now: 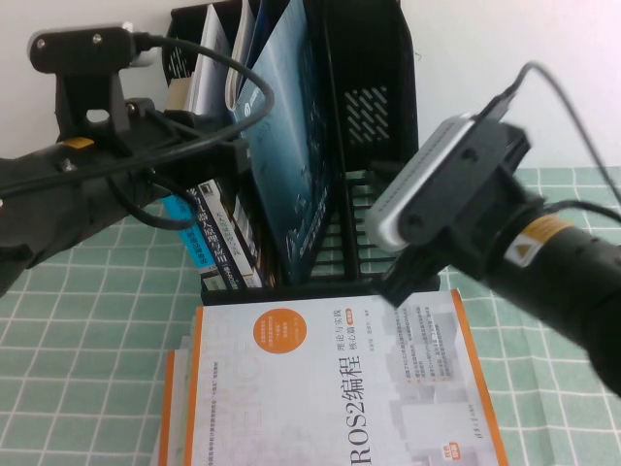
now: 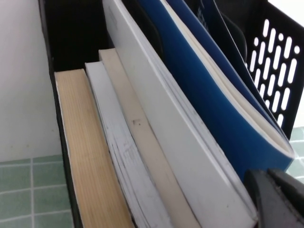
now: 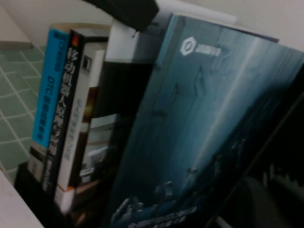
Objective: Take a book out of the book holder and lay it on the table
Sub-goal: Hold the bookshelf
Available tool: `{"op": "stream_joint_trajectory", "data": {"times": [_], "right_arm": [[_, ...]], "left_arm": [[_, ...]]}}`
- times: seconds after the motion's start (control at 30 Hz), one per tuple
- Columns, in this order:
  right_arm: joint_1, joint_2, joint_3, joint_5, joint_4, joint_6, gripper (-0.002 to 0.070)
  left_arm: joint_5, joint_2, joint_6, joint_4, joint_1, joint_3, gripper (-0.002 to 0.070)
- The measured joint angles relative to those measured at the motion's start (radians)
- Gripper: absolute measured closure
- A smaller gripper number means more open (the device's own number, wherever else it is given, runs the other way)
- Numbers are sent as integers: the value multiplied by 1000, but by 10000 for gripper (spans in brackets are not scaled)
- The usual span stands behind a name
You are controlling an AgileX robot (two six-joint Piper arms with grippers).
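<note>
ROS2 book (image 1: 330, 388) flat on table (image 1: 78, 330); blue book (image 1: 291, 136) upright in holder (image 1: 374, 146).

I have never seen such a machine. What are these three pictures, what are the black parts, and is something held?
This is a robot with two black arms, each ending in a hand. The high picture looks down from the robot's own side. The other two come from cameras on the two wrists.

The left hand is close to an edge of the dark blue book. That book stands in the black book holder, beside some smaller books. The right hand is in front of the holder's right slots, near a white-and-orange book that lies flat on the green grid table.

The right hand is empty. The pictures do not show whether the left hand holds anything.
</note>
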Motion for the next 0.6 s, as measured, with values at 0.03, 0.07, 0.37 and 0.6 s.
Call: {"op": "stream_joint_trajectory", "data": {"times": [0.03, 0.07, 0.37, 0.6], "right_arm": [[10, 25, 0, -19, -12, 40, 608], [15, 47, 0, -37, -31, 92, 568], [17, 220, -81, -182, -315, 546, 237], [19, 369, -255, -154, -353, 596, 221]], "left_arm": [[-5, 0, 0, -17, 0, 0, 678], [-5, 0, 0, -35, 0, 0, 678], [-10, 0, 0, -108, 0, 0, 678], [-6, 0, 0, -129, 0, 0, 678]]}}
